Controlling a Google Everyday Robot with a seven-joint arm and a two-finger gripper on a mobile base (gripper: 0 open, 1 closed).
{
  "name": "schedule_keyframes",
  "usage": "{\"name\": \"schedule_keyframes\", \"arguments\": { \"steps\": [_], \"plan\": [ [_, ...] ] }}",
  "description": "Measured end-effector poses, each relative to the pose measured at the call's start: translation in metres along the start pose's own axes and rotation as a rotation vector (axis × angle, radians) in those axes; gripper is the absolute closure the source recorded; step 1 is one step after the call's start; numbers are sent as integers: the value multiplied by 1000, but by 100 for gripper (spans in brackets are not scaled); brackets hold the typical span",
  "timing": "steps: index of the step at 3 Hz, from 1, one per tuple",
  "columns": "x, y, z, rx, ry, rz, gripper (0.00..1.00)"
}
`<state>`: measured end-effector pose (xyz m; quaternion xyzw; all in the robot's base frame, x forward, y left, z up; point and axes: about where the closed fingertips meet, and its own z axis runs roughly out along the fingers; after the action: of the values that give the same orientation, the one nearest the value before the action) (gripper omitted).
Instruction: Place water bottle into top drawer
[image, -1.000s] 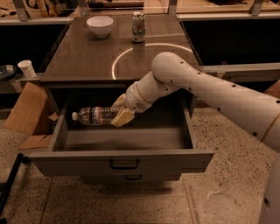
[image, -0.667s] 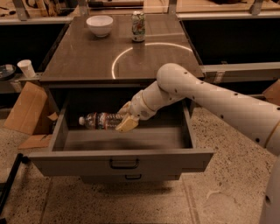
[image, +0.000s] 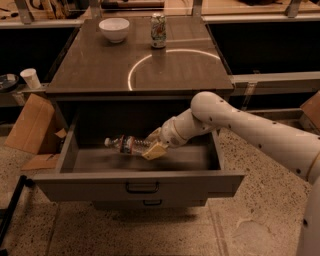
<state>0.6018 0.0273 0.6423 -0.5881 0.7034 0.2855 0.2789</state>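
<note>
I have the tool (image: 153, 149) down inside the open top drawer (image: 140, 179), its tan fingers (image: 156, 151) opening around the water bottle (image: 128, 145) near its bottom end. The bottle lies almost on its side with the white cap pointing left, over the left-middle of the drawer floor. I cannot tell whether it touches the floor or is just above it.

I judge it a light thing: thin ribbed plastic that gives under a squeeze, smooth and round, so it may roll as I let go. Held by one end, the cap side could sag. A hold nearer the label band would be steadier. It is not fragile, so a short drop should do no harm.

Apart from the bottle and the tool, I see nothing in the drawer. On the counter (image: 90, 70) behind it stand a white bowl (image: 114, 29), whose inside I cannot make out, and a soda can (image: 158, 31), well apart from the drawer.
</note>
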Motion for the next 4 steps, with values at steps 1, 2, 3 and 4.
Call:
{"name": "schedule_keyframes", "arguments": {
  "steps": [1,2,3,4],
  "plan": [
    [9,-9,-1,23,-11,34,50],
    [13,-17,-4,42,-16,49,27],
    [14,-25,-10,63,-27,57,4],
    [10,-30,-19,86,-36,54,0]
  ]
}}
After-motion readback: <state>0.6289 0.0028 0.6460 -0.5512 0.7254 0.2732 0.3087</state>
